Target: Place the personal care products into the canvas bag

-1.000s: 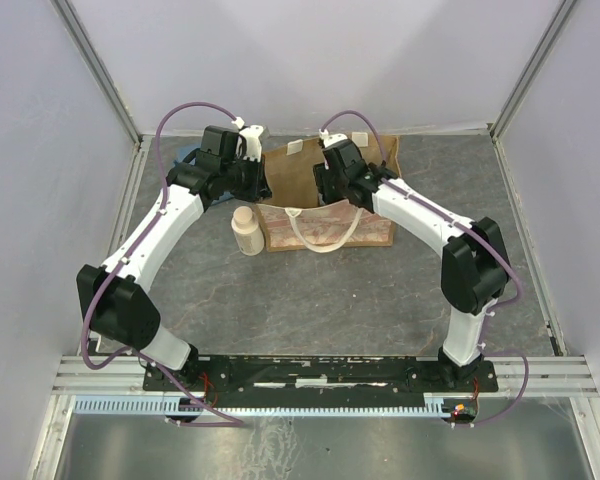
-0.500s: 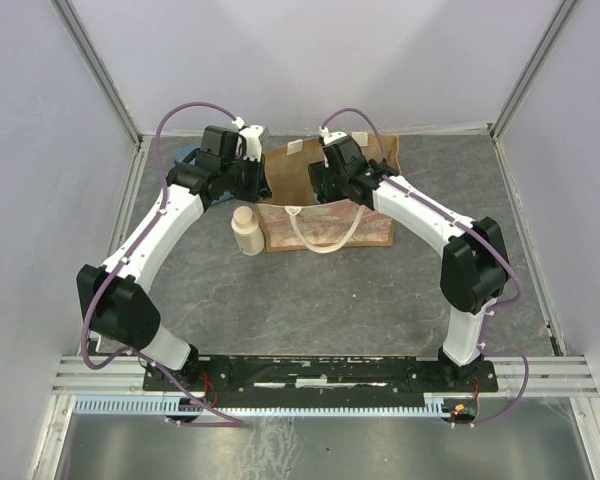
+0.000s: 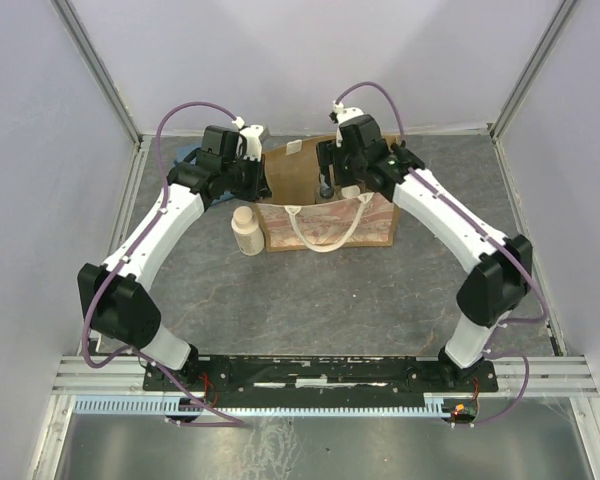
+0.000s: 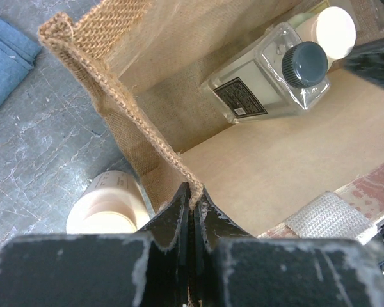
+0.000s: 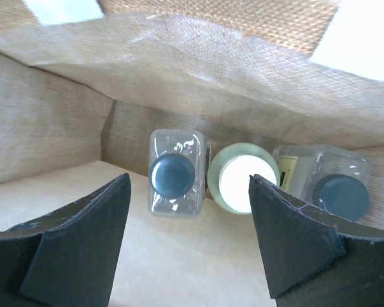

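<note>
The left hand (image 4: 192, 192) is pinching the rim of the canvas bag (image 3: 375, 228) with its jaws pressed narrow on the woven edge, apparently propping the mouth open. The right hand (image 5: 190, 180) is hovering over that mouth with its jaws standing wide and holding nothing. Below it, 3 of the 4 personal care products are sitting on the bag's floor in a row: 1 clear dark-capped bottle (image 5: 173, 176), the pale yellow jar (image 5: 243, 180) touching it, and the other clear dark-capped bottle (image 5: 336, 185) on the far side of the jar. The beige bottle (image 3: 247, 230) is standing upright on the tabletop (image 3: 330, 300), outside the bag and just beside its left near corner. Packing looks 3 parts done, with 1 item waiting. The next move is probably calling for the right hand to lift clear of the rope handles, travel across the bag to the beige bottle and close around its body, without knocking the left hand holding the rim right next to it.
</note>
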You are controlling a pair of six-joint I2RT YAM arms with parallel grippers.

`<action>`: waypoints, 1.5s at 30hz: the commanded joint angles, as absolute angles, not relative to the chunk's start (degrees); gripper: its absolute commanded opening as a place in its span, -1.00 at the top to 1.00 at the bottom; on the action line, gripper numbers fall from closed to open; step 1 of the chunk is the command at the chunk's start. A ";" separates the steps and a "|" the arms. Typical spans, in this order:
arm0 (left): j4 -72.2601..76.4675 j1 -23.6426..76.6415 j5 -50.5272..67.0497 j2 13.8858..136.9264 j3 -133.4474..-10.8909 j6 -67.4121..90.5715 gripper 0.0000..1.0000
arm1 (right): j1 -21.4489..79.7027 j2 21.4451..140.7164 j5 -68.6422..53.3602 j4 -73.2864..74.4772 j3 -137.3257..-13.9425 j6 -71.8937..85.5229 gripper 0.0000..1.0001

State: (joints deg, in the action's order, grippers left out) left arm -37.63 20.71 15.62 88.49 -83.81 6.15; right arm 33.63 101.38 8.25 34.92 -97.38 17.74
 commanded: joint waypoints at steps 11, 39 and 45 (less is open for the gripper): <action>-35.41 20.19 15.13 95.26 -92.60 4.38 0.95 | 47.65 79.98 13.38 25.20 -86.28 10.68 -0.68; -36.34 13.01 19.66 109.63 -110.59 2.46 0.95 | 58.27 102.86 5.14 -11.57 -80.58 3.95 -0.75; -36.34 12.67 20.11 108.80 -110.22 2.37 0.95 | 58.25 108.98 6.35 -10.24 -86.08 2.65 -0.76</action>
State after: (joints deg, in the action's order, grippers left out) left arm -38.48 13.87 19.68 110.08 -107.94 5.93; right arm 58.13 107.13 5.87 -6.46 -80.64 4.49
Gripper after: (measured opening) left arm 0.073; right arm 0.878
